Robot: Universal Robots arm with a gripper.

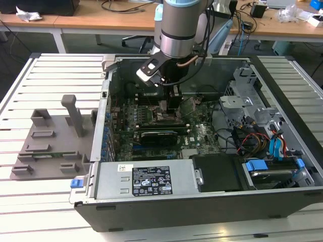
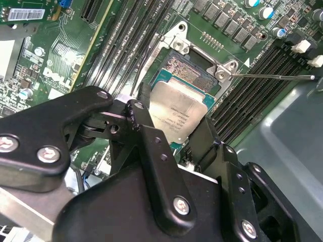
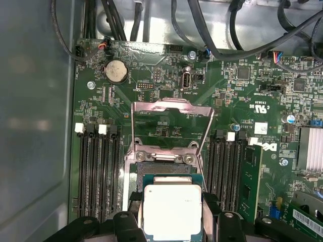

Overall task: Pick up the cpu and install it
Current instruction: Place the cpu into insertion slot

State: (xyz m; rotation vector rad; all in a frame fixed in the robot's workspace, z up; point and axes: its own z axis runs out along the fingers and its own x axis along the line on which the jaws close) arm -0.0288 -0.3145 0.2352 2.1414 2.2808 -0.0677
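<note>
Arm [image 1: 176,25] reaches into the open computer case [image 1: 108,101] in the exterior view, cables [image 1: 247,138] crowding that view's right. In the second wrist view the claw [image 2: 174,116] clamps the cpu [image 2: 179,108] by two edges, partly over the socket [image 2: 176,65]. The first wrist view adds the raised frame [image 3: 171,106], memory slots [image 3: 98,171] flanking.

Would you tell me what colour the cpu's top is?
The cpu top is silvery-grey, with a teal-green edge; best in the second wrist view.
</note>
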